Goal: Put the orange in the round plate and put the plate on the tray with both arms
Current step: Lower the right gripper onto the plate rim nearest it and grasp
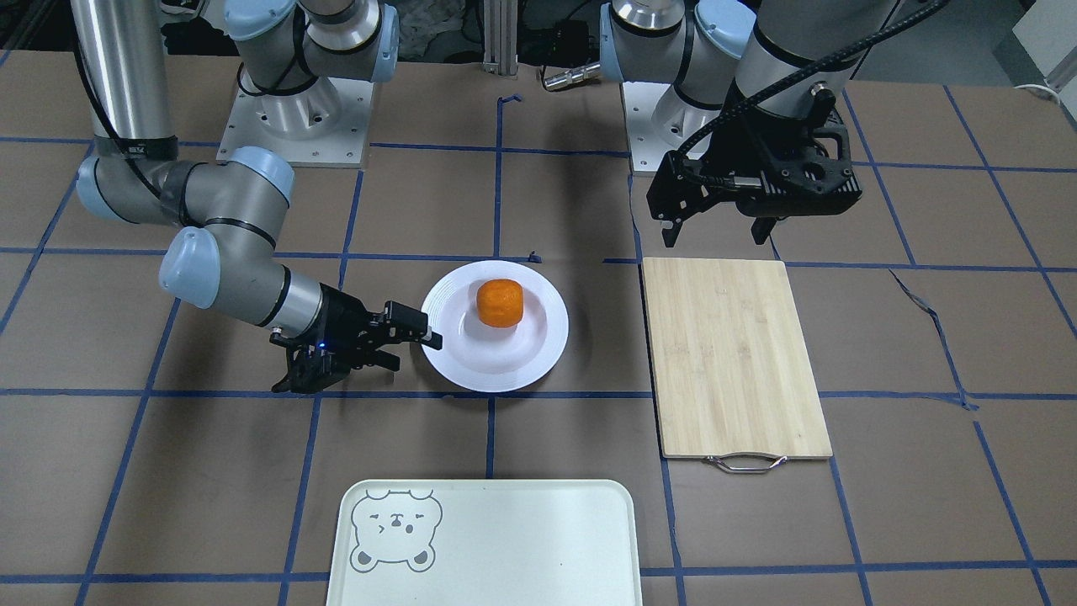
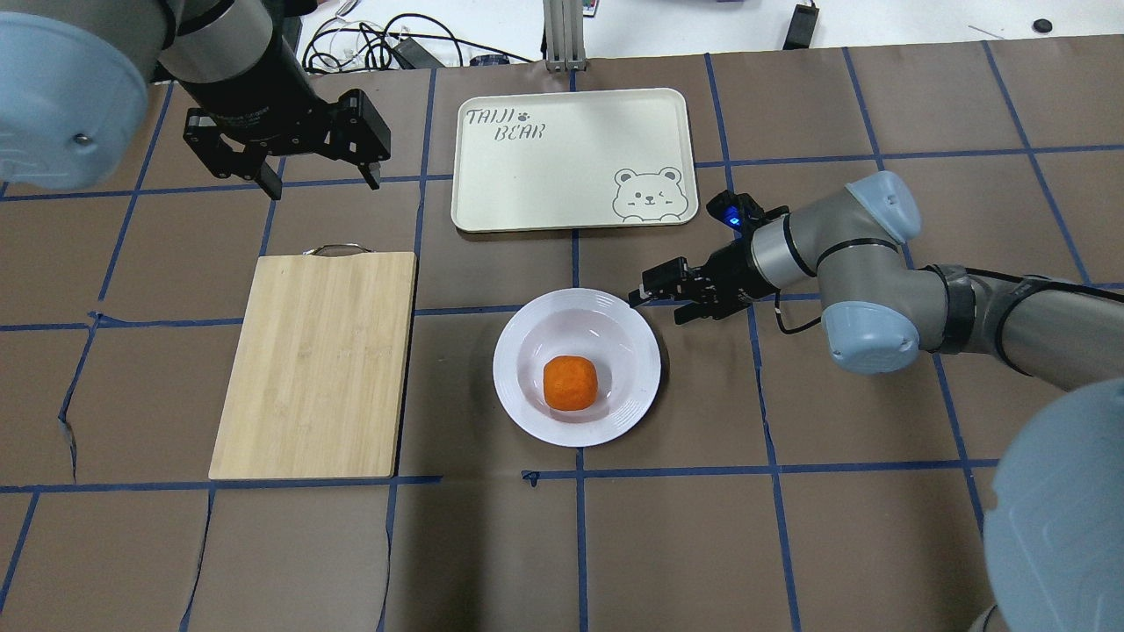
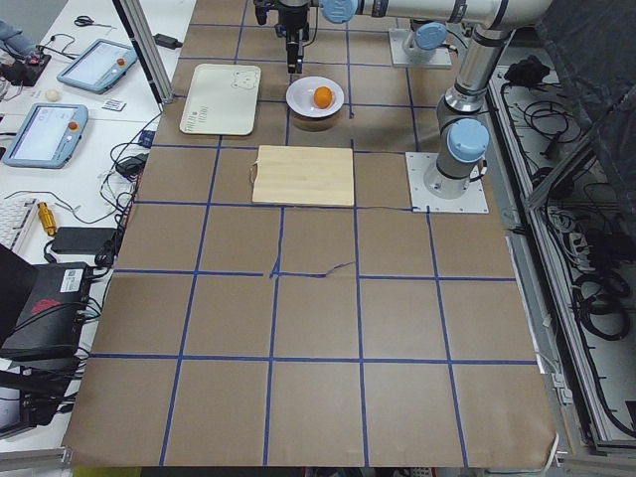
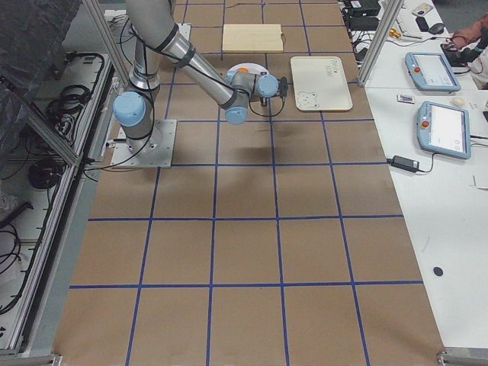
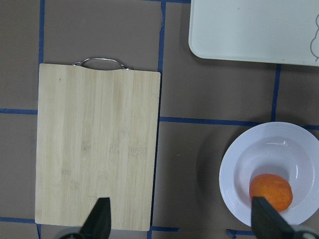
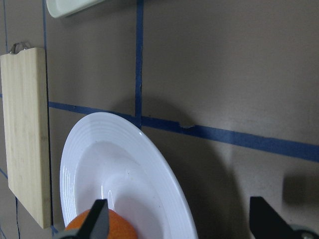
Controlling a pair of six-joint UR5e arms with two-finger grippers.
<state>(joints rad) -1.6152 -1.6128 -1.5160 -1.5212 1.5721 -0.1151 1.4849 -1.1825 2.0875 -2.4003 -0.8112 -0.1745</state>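
Note:
The orange [image 2: 570, 383] lies in the sunken centre of the round plate [image 2: 527, 412] at mid-table. My right gripper [image 2: 657, 307] is open and low at the plate's rim on the tray side. In the right wrist view the plate [image 6: 99, 164] and orange [image 6: 119, 226] sit by one finger, and the rim's edge shows between the two fingers. My left gripper [image 2: 325, 187] hangs open and empty, high beyond the handle end of the cutting board. The cream tray [image 2: 562, 167] with the bear face lies bare.
A bamboo cutting board [image 2: 316, 364] with a metal handle lies flat to the left of the plate. Brown table covering with blue tape lines runs around everything. Cables and tablets sit on side benches past the table edge.

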